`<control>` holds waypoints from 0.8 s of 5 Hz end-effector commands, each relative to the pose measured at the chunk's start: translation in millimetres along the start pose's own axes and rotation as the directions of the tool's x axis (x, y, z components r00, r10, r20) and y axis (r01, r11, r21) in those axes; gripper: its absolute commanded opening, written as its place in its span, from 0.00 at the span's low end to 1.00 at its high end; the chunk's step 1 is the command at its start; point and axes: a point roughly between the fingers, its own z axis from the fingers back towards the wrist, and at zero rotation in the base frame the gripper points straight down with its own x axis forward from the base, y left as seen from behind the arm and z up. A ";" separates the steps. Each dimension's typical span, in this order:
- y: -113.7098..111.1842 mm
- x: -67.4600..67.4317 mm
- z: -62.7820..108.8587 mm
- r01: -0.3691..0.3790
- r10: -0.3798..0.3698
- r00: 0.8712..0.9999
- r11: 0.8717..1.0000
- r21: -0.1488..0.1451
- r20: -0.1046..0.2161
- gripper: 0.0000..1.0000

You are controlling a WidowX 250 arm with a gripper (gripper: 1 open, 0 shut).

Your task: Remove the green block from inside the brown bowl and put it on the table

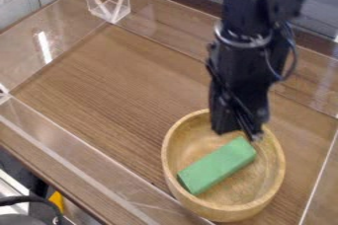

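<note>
The brown bowl [173, 158] sits on the table [119, 81] at the front right. Inside it the green block [216, 166] lies slanted, its lower end toward the front left and its upper end toward the bowl's back right. My gripper [246, 126] hangs straight down over the bowl's back half with its dark fingers [238, 116] shut together. The fingertips end just above the block's upper end. I cannot tell whether they touch or pinch that end. The rest of the block shows uncovered.
Clear plastic walls [40, 130] edge the table on the left and front. A clear plastic corner piece [109, 2] stands at the back left. A cable loops beside the arm [284, 61] on the right.
</note>
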 end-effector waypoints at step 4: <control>5.1 -0.4 11.7 -0.086 0.086 0.995 0.996 0.010 0.045 1.00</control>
